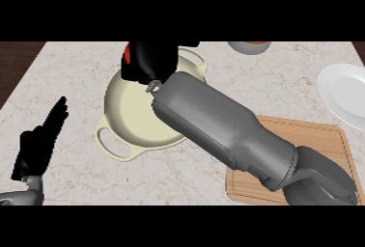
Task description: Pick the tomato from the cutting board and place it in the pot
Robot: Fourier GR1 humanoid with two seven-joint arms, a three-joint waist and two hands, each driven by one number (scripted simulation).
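A cream pot (135, 113) with two loop handles sits on the marble counter, left of centre. My right forearm reaches diagonally across it, and my right hand (148, 61) hangs over the pot's far rim, fingers curled. A sliver of red tomato (127, 54) shows at the hand's left edge; the rest is hidden by the hand. The wooden cutting board (321, 144) lies at the lower right, partly covered by my right arm. My left hand (41, 142) rests open at the left edge, fingers straight and pointing up.
A white plate (345, 94) lies at the right edge. A grey bowl (249, 47) sits at the top, partly cut off. Dark wood shows beyond the counter's left edge (18, 58).
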